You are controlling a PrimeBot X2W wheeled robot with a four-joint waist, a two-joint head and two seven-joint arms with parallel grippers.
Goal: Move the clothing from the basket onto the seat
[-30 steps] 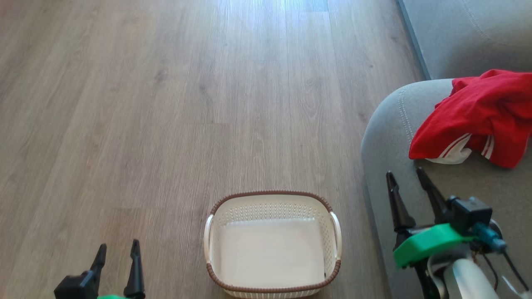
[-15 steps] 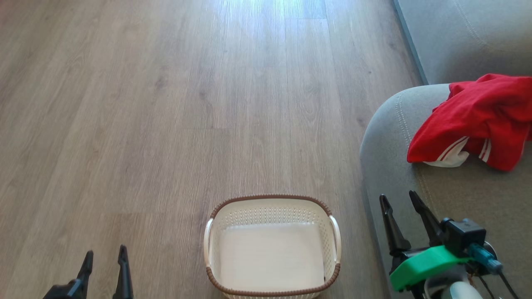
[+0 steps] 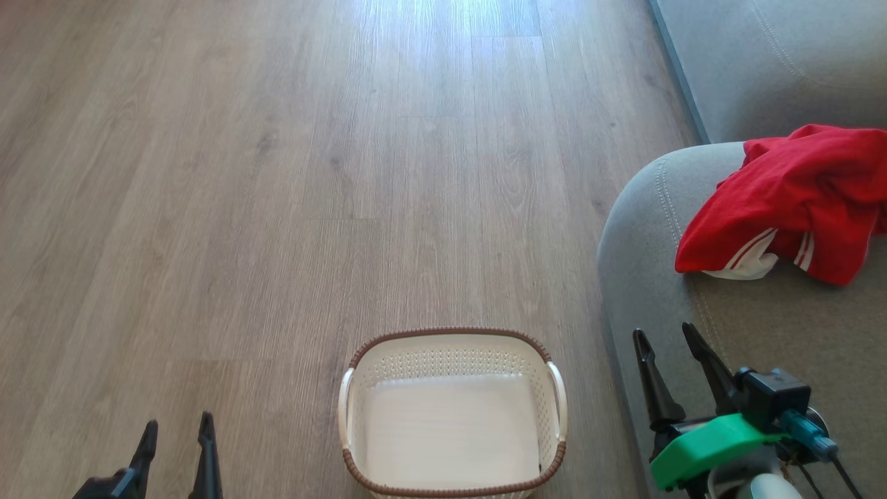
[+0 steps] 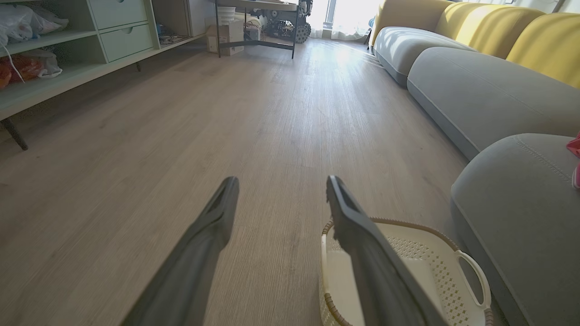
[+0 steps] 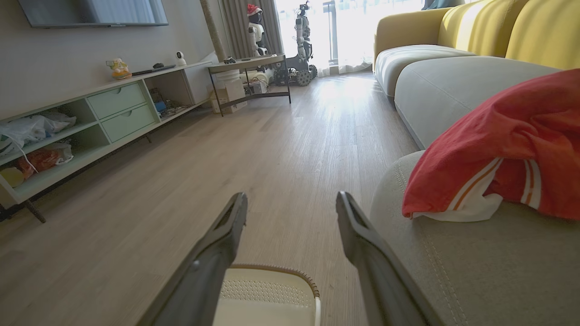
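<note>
Left gripper (image 3: 178,420) spread and empty over the floor (image 3: 346,173); right gripper (image 3: 663,330) likewise at the edge of the seat (image 3: 762,326). Red clothing (image 3: 790,194) heaped on the seat, basket (image 3: 450,331) between the grippers.

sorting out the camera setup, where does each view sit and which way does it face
Head view: on the head, looking down at the floor, the empty basket and the seat with red clothing; left fingers and right fingers show at the bottom.
Left wrist view: on the left arm, facing low across the floor; own fingers show.
Right wrist view: on the right arm, same heading, beside the clothing; own fingers.
Shared: all show basket and seat.
</note>
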